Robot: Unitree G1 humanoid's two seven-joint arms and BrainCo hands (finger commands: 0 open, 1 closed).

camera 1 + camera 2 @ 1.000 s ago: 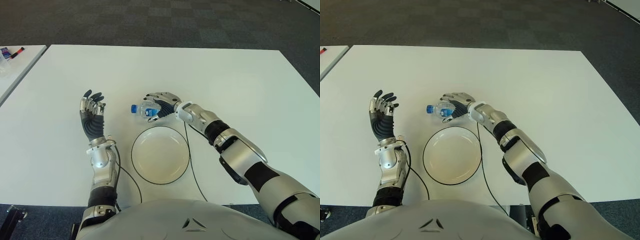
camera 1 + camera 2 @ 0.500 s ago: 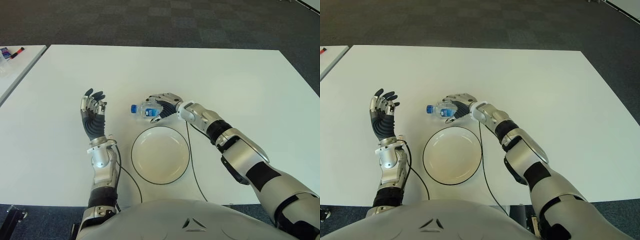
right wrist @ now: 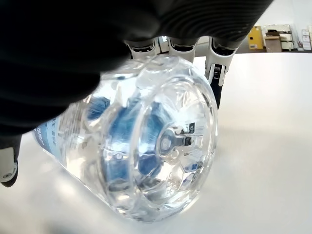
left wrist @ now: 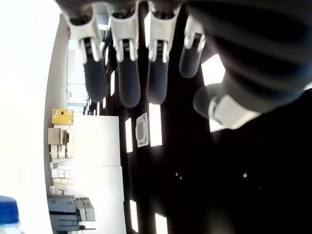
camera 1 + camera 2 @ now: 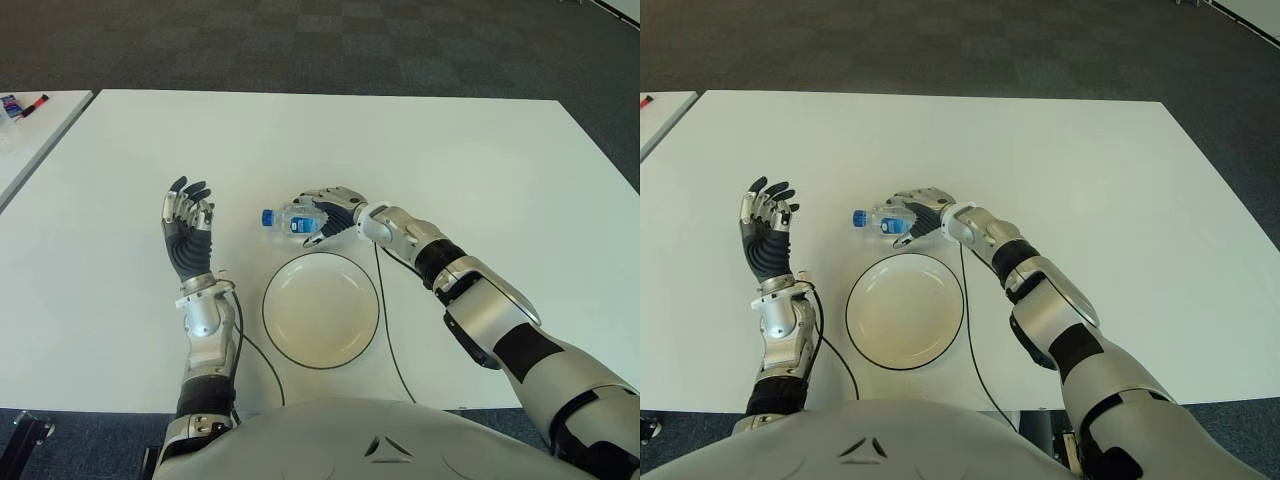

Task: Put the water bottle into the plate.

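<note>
While the right hand [image 5: 328, 208] reaches in from the right, its fingers curl over the water bottle [image 5: 290, 217], which lies on its side on the white table [image 5: 480, 160] just beyond the plate [image 5: 321, 309]. Left hand [image 5: 186, 228] stands upright left of the bottle, fingers spread, holding nothing. Dark carpet [image 5: 330, 40] lies beyond the table.

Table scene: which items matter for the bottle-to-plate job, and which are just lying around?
Job items:
- water bottle, lying on its side, right hand still open around it
- plate, empty, nearer the robot than the bottle

Lying about:
- left hand, open and idle, left of the bottle
- markers on the side table at far left
- black cable along the plate's right side
</note>
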